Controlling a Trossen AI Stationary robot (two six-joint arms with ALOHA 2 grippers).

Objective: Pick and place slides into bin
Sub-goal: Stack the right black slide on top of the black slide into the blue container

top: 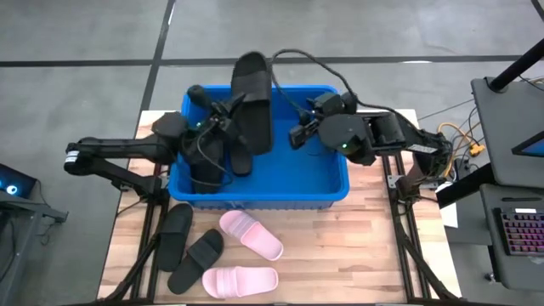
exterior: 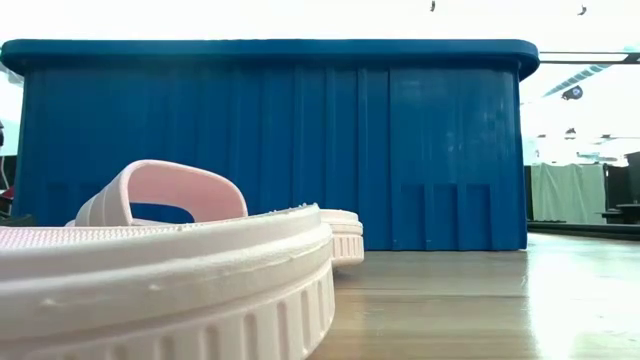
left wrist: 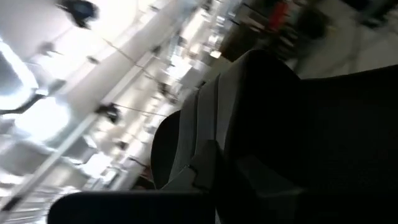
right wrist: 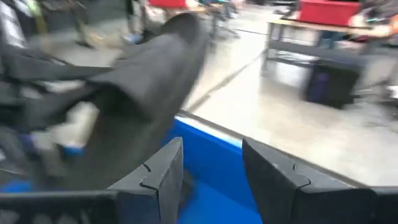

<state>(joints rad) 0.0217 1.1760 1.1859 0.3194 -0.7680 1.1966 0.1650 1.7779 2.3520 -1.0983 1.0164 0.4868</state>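
My left gripper (top: 223, 119) is clamped on a black slide (top: 252, 102) above the bin (top: 336, 191); my right gripper (top: 299, 134), jaws parted and empty, sits just beside it. Best lower it deep before letting go.

Several black slides (top: 252, 102), two pink slides (top: 251, 235), one bin (top: 331, 197)

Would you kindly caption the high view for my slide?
Left gripper holds a black sandal over the blue bin; right gripper, jaws open, beside it.
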